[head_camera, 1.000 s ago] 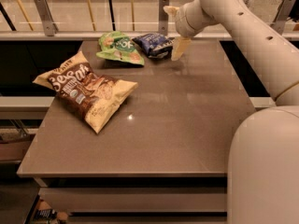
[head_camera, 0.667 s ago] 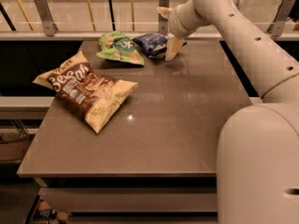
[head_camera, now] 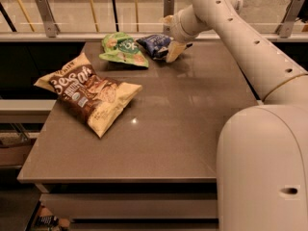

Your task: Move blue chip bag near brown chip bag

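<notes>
The blue chip bag (head_camera: 154, 44) lies at the far edge of the brown table (head_camera: 192, 129), crinkled, dark navy with white lettering. The brown chip bag (head_camera: 89, 93) lies at the table's left, large and puffy, with white lettering and pale yellow edges. My gripper (head_camera: 174, 51) reaches in from the right at the end of the white arm and sits at the blue bag's right edge, low over the table. I cannot tell whether it touches the bag. The two bags lie well apart.
A green snack bag (head_camera: 123, 50) lies just left of the blue bag, touching or nearly touching it. A metal railing with glass (head_camera: 96, 25) runs behind the table's far edge. My white arm and base (head_camera: 262, 153) fill the right side.
My arm has swung left along the far edge, bringing the gripper from right of the blue bag up to its right edge. The bags have not moved.
</notes>
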